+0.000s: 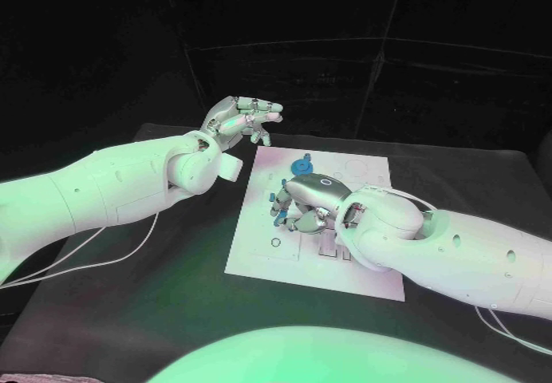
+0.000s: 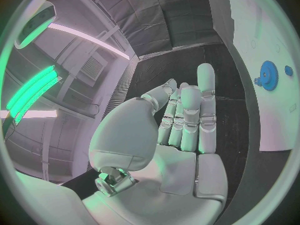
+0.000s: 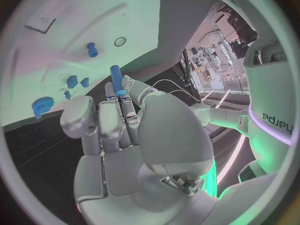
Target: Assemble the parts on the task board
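Blue peg (image 3: pixel 116 76) pinched in right hand (image 3: pixel 122 120) fingers; left hand (image 2: pixel 178 130) fingers partly curled, holding nothing.

head overhead, wrists close, task board (image 1: pixel 345 263) shared

The right hand (image 1: pixel 309 199) covers the middle of the task board (image 1: pixel 265 255), hiding parts beneath it.
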{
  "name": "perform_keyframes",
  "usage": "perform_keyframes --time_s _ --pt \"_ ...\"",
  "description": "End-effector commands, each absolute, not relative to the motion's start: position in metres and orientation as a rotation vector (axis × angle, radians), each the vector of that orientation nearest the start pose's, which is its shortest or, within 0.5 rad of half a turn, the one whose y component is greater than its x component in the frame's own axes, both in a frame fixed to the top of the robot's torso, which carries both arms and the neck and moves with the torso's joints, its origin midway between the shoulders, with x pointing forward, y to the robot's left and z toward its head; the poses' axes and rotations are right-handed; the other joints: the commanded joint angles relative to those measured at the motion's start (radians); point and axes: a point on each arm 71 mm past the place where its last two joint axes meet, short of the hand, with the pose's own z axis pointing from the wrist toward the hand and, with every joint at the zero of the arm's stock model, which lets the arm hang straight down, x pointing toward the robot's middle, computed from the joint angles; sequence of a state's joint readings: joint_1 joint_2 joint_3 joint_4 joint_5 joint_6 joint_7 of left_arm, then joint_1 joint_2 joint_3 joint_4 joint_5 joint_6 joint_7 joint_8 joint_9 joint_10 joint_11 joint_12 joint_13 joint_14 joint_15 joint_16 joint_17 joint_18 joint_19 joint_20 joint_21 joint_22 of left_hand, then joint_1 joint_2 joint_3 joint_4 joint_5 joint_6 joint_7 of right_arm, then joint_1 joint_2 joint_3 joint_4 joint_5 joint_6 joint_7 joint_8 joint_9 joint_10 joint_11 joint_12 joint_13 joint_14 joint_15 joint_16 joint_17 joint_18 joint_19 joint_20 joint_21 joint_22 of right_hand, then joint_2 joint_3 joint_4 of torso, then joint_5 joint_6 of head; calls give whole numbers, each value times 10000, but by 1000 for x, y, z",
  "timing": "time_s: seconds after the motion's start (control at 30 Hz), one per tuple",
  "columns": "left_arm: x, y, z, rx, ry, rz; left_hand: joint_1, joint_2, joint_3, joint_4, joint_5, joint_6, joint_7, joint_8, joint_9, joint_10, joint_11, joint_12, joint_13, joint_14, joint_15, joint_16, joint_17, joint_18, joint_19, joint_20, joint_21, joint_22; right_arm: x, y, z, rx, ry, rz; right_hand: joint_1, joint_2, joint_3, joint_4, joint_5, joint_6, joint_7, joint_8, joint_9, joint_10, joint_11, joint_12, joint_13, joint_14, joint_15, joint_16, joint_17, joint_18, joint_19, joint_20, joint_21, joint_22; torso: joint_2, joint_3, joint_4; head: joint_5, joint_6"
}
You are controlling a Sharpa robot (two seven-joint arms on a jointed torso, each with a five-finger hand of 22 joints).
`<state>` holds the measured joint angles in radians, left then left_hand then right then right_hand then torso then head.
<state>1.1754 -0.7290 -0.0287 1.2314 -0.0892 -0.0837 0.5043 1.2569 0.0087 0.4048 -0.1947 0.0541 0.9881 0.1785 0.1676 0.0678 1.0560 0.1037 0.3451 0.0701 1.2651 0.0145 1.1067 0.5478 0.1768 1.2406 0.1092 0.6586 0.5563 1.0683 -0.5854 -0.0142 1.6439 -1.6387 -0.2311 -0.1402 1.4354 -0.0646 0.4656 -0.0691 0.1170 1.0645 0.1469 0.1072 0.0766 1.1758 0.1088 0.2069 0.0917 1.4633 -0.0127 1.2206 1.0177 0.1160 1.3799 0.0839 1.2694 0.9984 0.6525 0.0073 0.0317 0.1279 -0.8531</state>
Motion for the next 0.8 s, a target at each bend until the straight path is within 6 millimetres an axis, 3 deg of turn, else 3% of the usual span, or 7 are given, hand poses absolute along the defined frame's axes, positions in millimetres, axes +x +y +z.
perform_keyframes --time_s 0.03,0.3,0.8 --pt "531 226 -194 -9575 13840 -16522 36 16 -12 -40 -15 -38 46 5 -8 -62 0 56 -17 -68 -9 -38 -14 58 -71 10 -65 -12 406 -32 -218 -5362 17052 9592 -10 -42 38 10 41 9 88 -59 -8 405 -370 -18 -3 254 -41 55 -1 -141 51 21 57 16 2 -11 14 76 -57" --pt "532 226 -195 -9585 13862 -16514 13 21 -9 -37 -13 -48 47 4 -10 -73 2 64 -18 -79 -4 -43 -34 57 -75 14 -75 -18 401 -29 -228 -5509 17373 9705 -13 -35 62 -2 65 4 87 -66 -12 397 -369 -35 0 250 -39 51 -17 -138 40 24 53 2 1 8 2 260 -145" --pt "533 226 -195 -9598 13877 -16493 13 21 -9 -37 -13 -48 47 4 -10 -73 2 64 -18 -79 -4 -43 -34 57 -75 14 -75 -18 397 -29 -239 -5584 17760 9703 -17 -28 90 -17 94 1 89 -73 -16 392 -366 -51 6 248 -38 58 -15 -138 35 26 62 11 -1 -14 4 310 -196"
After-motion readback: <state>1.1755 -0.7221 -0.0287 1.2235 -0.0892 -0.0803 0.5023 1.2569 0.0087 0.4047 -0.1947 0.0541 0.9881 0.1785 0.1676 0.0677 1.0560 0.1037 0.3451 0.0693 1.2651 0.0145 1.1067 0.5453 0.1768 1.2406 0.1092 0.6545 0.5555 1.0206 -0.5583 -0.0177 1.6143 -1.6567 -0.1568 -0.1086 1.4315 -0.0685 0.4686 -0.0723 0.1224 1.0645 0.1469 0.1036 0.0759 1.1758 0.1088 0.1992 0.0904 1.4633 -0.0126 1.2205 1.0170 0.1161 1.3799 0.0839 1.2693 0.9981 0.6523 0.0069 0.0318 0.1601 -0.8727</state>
